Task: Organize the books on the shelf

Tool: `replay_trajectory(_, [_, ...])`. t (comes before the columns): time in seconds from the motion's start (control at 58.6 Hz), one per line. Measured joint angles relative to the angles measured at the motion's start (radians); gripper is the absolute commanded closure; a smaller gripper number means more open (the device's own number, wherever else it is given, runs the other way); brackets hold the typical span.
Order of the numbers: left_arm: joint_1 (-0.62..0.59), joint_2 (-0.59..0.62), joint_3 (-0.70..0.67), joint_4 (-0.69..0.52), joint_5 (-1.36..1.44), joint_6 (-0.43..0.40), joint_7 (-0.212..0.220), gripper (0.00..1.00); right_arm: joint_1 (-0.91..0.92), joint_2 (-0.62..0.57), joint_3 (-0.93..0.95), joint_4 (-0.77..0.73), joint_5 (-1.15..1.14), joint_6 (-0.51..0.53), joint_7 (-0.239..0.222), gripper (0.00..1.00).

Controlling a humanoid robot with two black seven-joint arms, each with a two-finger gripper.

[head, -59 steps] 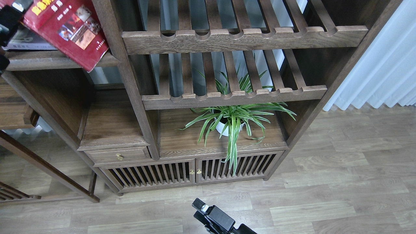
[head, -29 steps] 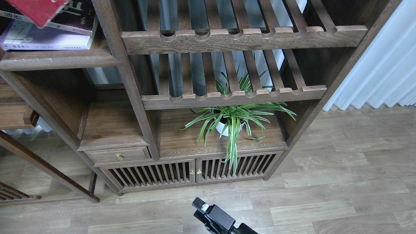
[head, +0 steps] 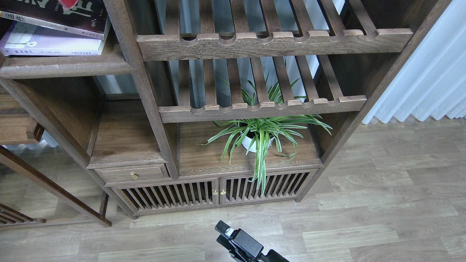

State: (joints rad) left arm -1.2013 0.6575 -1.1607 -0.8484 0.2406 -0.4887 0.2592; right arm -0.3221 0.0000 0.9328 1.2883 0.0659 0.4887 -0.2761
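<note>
**Red book nearly out of sight, two still stacked flat**

While only one black gripper [head: 233, 236] shows, low at the bottom middle of the frame above the floor, I cannot tell from here whether its fingers are spread or closed; it holds nothing I can see. From where it enters, I take it for the right one. The left gripper is out of view.

At the upper left, the maroon book [head: 62, 16] lies flat on top of the lilac book [head: 51, 42], both resting on the dark shelf [head: 65, 67]. A sliver of the red book [head: 69, 3] peeks in at the very top edge, over the maroon cover; what holds it is hidden.

The risk, as I judge it, sits there: if the red book is let go tilted or overhanging, it could slide off the stack and drop to the floor. The maroon book already lies askew on the lilac one, so a nudge might shift it toward the front edge.
</note>
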Motion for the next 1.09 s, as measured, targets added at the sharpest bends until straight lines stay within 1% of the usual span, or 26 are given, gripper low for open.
replay_trajectory(0.222, [-0.025, -0.046, 0.036, 0.057, 0.031, 0.0, 0.023, 0.99, 0.0, 0.0, 0.004, 0.005, 0.0, 0.0, 0.001, 0.03])
replay_trajectory(0.376, [-0.021, -0.06, 0.044, 0.072, 0.037, 0.0, 0.024, 0.97, 0.0, 0.0, 0.004, 0.006, 0.0, 0.0, 0.001, 0.03])
replay_trajectory(0.529, [-0.022, -0.11, 0.059, 0.111, 0.037, 0.0, 0.025, 0.97, 0.0, 0.0, 0.004, 0.006, 0.0, 0.0, 0.0, 0.03])
replay_trajectory(0.666, [-0.023, -0.126, 0.061, 0.123, 0.037, 0.0, 0.027, 1.0, 0.0, 0.0, 0.004, 0.006, 0.001, 0.0, 0.0, 0.03])
replay_trajectory(0.717, [-0.024, -0.117, 0.058, 0.123, 0.038, 0.0, 0.036, 1.0, 0.0, 0.0, 0.004, 0.006, 0.001, 0.0, 0.0, 0.03])
replay_trajectory(0.768, [-0.024, -0.097, 0.052, 0.121, 0.038, 0.0, 0.054, 1.0, 0.0, 0.0, 0.004, 0.006, 0.001, 0.0, 0.0, 0.03])
replay_trajectory(0.871, [-0.024, -0.033, 0.046, 0.106, 0.039, 0.0, 0.085, 1.0, 0.0, 0.0, 0.004, 0.006, 0.001, 0.0, 0.0, 0.03])
replay_trajectory(1.093, [-0.013, 0.069, 0.042, 0.052, 0.02, 0.0, 0.092, 0.99, 0.0, 0.0, 0.003, 0.006, 0.001, 0.0, 0.0, 0.03])
